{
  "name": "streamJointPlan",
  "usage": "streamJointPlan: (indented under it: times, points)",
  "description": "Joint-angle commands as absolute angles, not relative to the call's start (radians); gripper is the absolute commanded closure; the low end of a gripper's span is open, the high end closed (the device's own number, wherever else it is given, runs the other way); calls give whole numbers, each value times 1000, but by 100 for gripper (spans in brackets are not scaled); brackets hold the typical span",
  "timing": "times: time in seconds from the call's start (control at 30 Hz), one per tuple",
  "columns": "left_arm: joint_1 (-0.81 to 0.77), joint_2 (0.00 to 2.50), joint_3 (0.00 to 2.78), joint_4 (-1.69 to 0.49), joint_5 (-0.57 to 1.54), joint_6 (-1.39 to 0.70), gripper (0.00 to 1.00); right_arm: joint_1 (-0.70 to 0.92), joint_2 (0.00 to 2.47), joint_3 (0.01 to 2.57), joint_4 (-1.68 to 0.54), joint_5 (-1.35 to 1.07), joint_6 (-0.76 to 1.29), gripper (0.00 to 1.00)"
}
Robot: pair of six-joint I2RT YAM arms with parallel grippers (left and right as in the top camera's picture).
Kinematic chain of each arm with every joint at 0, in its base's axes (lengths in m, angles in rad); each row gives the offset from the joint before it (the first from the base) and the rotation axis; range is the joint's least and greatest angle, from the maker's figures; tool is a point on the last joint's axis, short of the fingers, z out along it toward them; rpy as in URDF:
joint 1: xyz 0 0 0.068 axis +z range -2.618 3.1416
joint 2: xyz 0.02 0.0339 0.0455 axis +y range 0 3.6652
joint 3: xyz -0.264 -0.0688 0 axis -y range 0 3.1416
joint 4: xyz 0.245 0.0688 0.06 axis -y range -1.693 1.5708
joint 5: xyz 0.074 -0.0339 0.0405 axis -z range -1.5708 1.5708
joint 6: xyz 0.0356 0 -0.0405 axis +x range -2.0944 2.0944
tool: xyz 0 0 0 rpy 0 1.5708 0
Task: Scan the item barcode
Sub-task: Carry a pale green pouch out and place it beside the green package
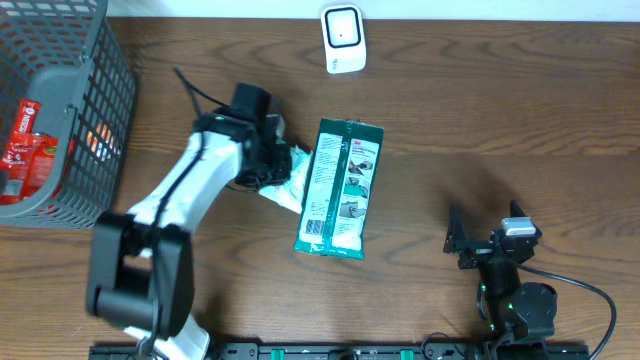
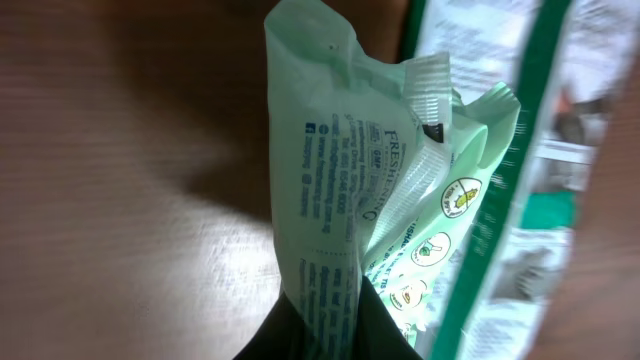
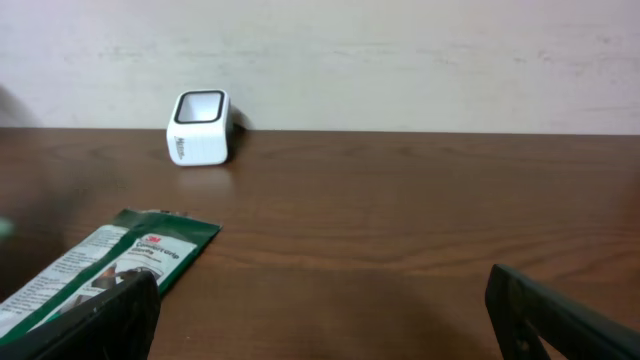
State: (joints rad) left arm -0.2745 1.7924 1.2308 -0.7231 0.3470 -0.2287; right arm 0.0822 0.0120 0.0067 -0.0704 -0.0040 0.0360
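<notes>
Basket (image 1: 100,130) left; scanner (image 1: 343,38) behind pack (image 1: 340,190); pouch (image 1: 287,183) touching pack's left.

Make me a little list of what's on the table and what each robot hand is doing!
left gripper: shut on a pale green packet
right gripper: open, holding nothing
green package: lying flat mid-table, right beside the held packet
scanner: white, at the table's far edge
basket: grey, on the left side, with a red packet inside
</notes>
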Motion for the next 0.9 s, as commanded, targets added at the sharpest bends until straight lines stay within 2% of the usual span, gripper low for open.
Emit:
streamJointPlan:
  times: [0.0, 0.23, 0.4, 0.47, 0.53, 0.6, 0.67, 0.8, 0.87]
  points:
    - [-296, 1858, 1234, -712, 268, -220, 93, 73, 7, 5, -74, -5, 21, 1]
    - [-332, 1928, 1233, -733, 304, -228, 92, 73, 7, 5, -74, -5, 21, 1]
    - [-358, 1929, 1232, -759, 307, -311, 84, 73, 7, 6, -74, -5, 21, 1]
    - [-366, 1929, 1232, -768, 314, -327, 74, 73, 7, 5, -74, -5, 21, 1]
    - [-370, 1928, 1233, -768, 330, -327, 60, 73, 7, 5, -74, -5, 21, 1]
    - [-369, 1928, 1239, -769, 328, -327, 57, 73, 7, 5, -74, -5, 21, 1]
    - [-364, 1917, 1254, -770, 328, -326, 43, 73, 7, 5, -74, -5, 21, 1]
    - [-363, 1862, 1286, -769, 313, -309, 28, 73, 7, 5, -74, -5, 21, 1]
    - [-363, 1824, 1288, -769, 287, -309, 25, 73, 7, 5, -74, -5, 21, 1]
